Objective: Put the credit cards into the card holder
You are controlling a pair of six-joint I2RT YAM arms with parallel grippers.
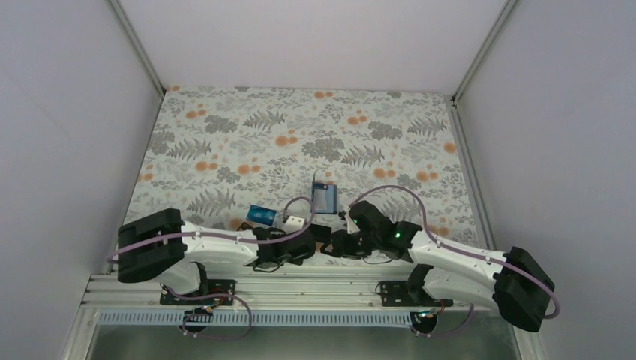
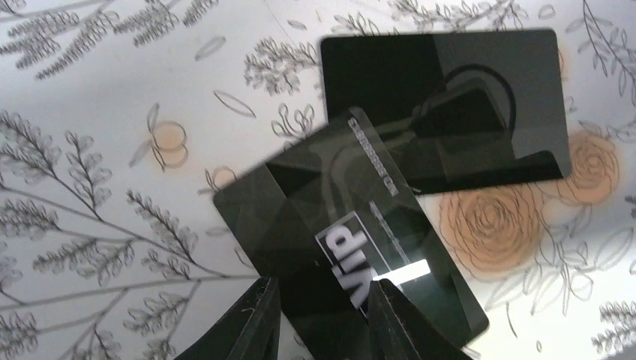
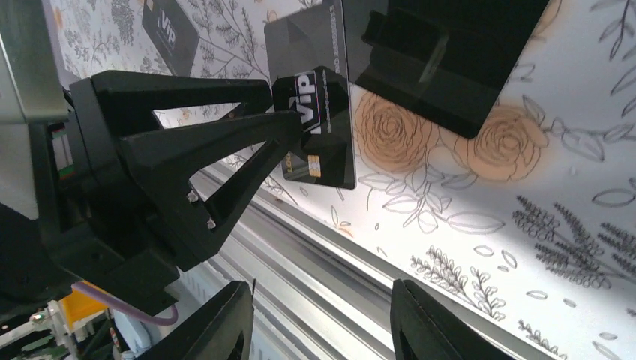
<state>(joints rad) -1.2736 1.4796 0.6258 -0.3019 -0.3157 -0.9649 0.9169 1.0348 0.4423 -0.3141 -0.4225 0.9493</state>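
A black credit card marked VIP [image 2: 315,195] is raised off the table and tilted, and my left gripper [image 2: 322,289] is part open over its lower edge. A plain black card [image 2: 442,105] lies flat just beyond it. In the right wrist view, the left gripper's fingers [image 3: 247,127] are apart just above the VIP card [image 3: 322,127], and another black VIP card [image 3: 171,34] lies farther back. My right gripper [image 3: 319,289] is open and holds nothing, low beside the left gripper at the table's near edge. The card holder [image 1: 324,199] lies open behind both grippers, with a teal-blue card [image 1: 261,214] to its left.
An aluminium rail [image 3: 360,262] runs along the near edge of the floral tablecloth [image 1: 300,135], right under my right gripper. White walls [image 1: 67,150] close in the table on the left, right and back. The two arms meet near the middle front.
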